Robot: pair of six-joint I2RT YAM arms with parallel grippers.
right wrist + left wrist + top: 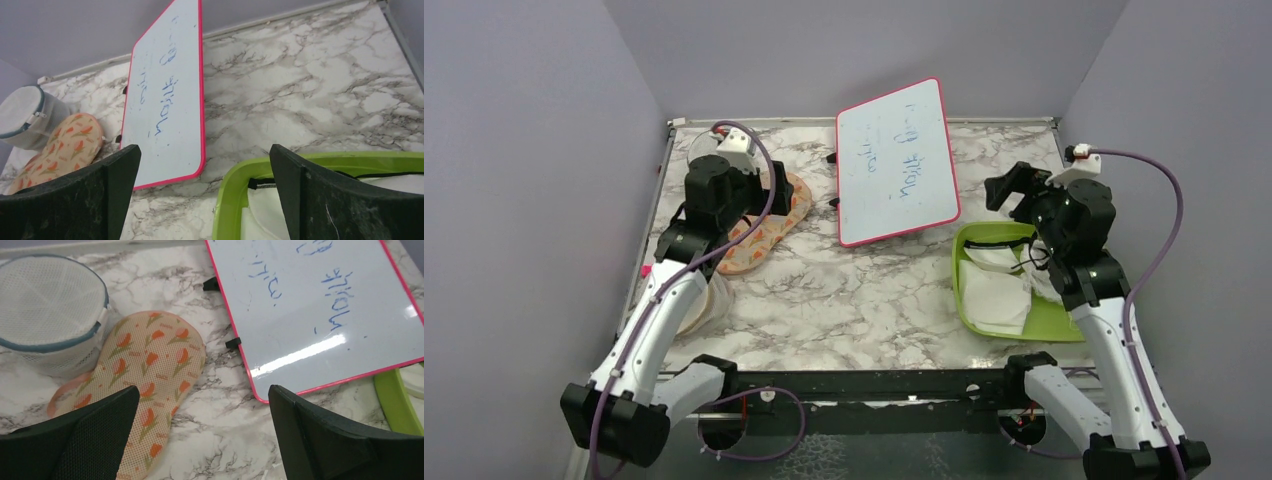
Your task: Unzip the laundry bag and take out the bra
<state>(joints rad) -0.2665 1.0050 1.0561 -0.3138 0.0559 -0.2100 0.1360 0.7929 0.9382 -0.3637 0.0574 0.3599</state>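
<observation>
Laundry bag (150,360) partly behind spread left claw (202,397), contents hidden, right claw (203,155) spread too

It looked like a robotics lab test cell: a marble-patterned bench (854,300) was boxed in by plain lilac walls (524,150), a left arm (659,310) and a right arm (1114,330) were bolted to a black rail (864,385) at its near edge, and toward the back was a pink-framed whiteboard (894,165) with handwritten blue notes.

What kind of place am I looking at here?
Likely a robot test booth: a left arm and right arm bolted to a marble-pattern table, plain lilac walls around it, and a scribbled whiteboard.
</observation>
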